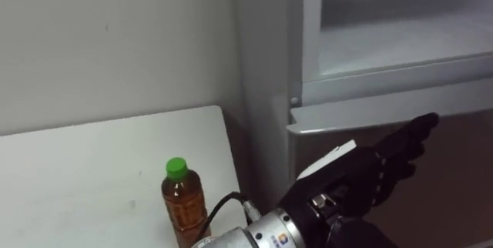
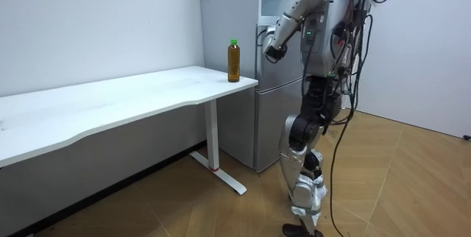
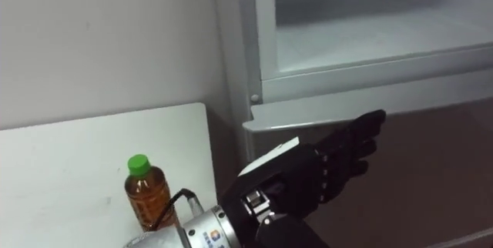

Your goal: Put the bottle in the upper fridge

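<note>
Robot hand (image 1: 354,182), the left one, is nearest the camera: fingers straight and slightly spread, holding nothing, pointing toward 1 o'clock in front of the lower fridge door (image 1: 462,190). At about 9 o'clock from its wrist the tea bottle (image 1: 183,202) with the green cap stands upright on the white counter (image 1: 77,171), close to the corner beside the fridge. Farther back, at 12 o'clock, the upper fridge compartment (image 1: 400,40) is open. The robot stands facing the fridge.
</note>
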`<state>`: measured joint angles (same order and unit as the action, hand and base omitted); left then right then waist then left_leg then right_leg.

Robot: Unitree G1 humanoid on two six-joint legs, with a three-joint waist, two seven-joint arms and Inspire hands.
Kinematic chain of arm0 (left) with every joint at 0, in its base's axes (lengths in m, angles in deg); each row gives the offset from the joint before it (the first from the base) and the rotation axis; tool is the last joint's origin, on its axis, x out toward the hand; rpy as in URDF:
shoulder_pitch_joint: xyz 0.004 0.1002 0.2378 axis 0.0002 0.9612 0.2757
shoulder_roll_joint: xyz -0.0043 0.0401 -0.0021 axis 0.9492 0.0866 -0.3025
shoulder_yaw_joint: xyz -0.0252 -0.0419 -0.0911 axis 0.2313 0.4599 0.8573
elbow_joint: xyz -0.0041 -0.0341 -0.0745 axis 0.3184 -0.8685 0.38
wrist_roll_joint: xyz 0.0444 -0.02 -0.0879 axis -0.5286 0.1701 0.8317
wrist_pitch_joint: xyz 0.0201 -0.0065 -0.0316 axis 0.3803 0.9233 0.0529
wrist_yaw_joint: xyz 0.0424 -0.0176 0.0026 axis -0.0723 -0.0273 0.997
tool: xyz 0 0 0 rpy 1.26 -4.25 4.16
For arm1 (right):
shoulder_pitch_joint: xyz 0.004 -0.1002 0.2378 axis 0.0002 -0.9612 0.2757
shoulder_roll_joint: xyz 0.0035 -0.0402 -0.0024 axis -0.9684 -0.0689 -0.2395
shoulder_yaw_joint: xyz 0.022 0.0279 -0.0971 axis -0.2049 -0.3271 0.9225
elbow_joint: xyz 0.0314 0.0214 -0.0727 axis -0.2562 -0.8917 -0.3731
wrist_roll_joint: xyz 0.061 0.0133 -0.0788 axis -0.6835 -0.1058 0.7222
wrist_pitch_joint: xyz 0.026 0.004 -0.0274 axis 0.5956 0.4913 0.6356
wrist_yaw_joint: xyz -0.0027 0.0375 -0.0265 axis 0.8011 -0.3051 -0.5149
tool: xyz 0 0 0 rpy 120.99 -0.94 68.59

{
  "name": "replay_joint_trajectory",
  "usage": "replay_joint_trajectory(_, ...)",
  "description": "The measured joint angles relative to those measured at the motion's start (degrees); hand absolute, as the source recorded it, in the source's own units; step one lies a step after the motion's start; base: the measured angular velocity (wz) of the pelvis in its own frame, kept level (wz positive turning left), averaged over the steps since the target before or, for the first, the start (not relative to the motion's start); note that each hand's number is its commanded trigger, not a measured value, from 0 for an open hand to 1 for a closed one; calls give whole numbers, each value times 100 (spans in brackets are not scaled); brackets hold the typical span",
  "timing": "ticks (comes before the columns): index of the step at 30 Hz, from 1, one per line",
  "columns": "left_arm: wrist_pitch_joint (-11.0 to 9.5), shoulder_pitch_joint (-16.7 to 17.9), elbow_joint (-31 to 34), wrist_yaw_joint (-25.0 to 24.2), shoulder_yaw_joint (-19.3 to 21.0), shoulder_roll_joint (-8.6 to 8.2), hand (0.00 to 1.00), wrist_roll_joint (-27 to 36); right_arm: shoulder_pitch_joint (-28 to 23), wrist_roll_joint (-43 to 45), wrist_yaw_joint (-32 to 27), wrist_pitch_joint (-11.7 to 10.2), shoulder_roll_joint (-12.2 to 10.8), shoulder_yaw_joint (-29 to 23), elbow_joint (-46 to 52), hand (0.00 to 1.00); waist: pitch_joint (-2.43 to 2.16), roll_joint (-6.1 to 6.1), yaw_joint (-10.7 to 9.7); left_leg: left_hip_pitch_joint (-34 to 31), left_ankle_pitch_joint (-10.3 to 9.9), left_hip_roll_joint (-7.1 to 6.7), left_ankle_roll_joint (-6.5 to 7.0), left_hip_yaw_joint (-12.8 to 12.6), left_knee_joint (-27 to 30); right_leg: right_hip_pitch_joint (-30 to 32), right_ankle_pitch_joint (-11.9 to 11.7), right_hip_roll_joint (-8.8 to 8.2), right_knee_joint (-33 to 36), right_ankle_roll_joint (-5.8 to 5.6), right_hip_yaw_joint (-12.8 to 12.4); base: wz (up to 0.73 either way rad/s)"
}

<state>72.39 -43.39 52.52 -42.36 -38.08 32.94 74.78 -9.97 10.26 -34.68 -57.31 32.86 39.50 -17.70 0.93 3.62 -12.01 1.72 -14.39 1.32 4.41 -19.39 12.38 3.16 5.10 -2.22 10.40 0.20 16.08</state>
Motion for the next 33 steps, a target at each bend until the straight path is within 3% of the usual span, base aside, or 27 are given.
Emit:
replay_joint_trajectory(3, -9, 24, 2, -18, 6, -2, 0, 3, -3, -5, -15, -46, -54, 34, -14, 0, -29, -40, 8, -2, -1, 4, 1, -11, 40, -47, 43, -42, 6, -9, 123, 23)
replay_joint_trajectory(6, -11, 26, 2, -99, 13, 4, 0, 2, -11, -21, -29, -53, -55, 33, -18, 0, -29, -40, 59, 19, -2, 5, 2, -28, 34, -88, 43, -60, 12, -11, 172, 10)
replay_joint_trajectory(12, -9, 110, 5, -510, 16, 87, 0, 4, -34, -58, -25, -51, -34, 18, -61, 0, -45, -12, 116, 91, -4, 8, 2, -13, -22, -194, 42, -52, 6, -11, 182, 1)
replay_joint_trajectory(14, -10, 169, 8, -637, 16, 96, 0, 7, -60, -59, -24, -52, -25, 9, -59, 0, -73, 26, 116, 110, -3, 10, 2, 0, -27, -223, 43, -52, 10, -11, 214, 2)
replay_joint_trajectory(18, -36, 883, -198, -879, -14, 192, 0, 15, -135, -117, -21, -83, -38, -101, -59, 0, -82, 62, 110, 224, 2, 18, -12, -2, -77, -329, 48, -27, -64, -2, 237, 1)
replay_joint_trajectory(20, 1, 1053, -435, -913, -34, 266, 0, 11, -128, -144, -23, -84, -52, -102, -51, 0, -75, 57, 112, 210, 4, 17, -15, 15, -77, -321, 48, -29, -64, 0, 244, 6)
replay_joint_trajectory(22, 12, 1328, -536, -918, -22, 408, 0, 21, -129, -160, -26, -81, -66, -128, -9, 0, -60, 35, 112, 201, 9, 17, -21, 38, -84, -332, 52, -35, -75, 6, 296, 6)
replay_joint_trajectory(27, 5, 1924, -1182, -1101, -27, 464, 0, -2, -118, -124, 61, -90, -115, -139, 130, 0, -16, -32, 159, 172, 12, 13, -24, 75, -96, -318, 53, -35, -72, 6, 308, 3)
replay_joint_trajectory(33, 3, 2598, -1489, -1130, 8, 699, 0, -117, -150, -160, 168, -88, -194, -147, 195, 0, -26, -125, 321, 94, 17, 9, -32, 78, -101, -213, 62, -29, -61, 1, 299, 0)
